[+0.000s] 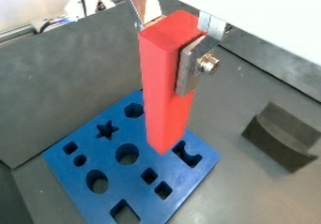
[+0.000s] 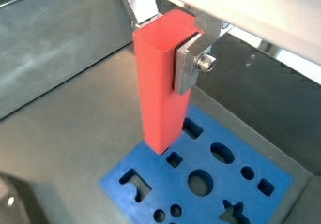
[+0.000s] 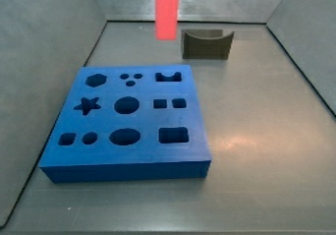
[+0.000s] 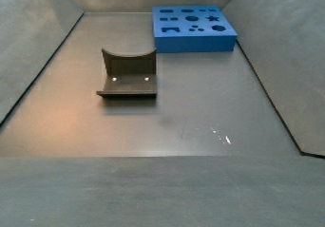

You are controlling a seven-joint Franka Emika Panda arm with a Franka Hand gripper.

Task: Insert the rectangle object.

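i have the gripper [image 1: 189, 67] clamped on the rectangle object [image 1: 167, 82], upright above the blue block [image 1: 129, 162]; next i line it up with a rectangular hole and lower

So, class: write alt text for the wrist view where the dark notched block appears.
The gripper holds a red-pink bar upright above a blue block with shaped holes. A dark notched block sits apart on the grey floor.

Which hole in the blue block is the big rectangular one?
The corner hole of the blue block, next to the oval: wider than the small square, no notch. The gripper holds the rectangle object above the block's opposite end.
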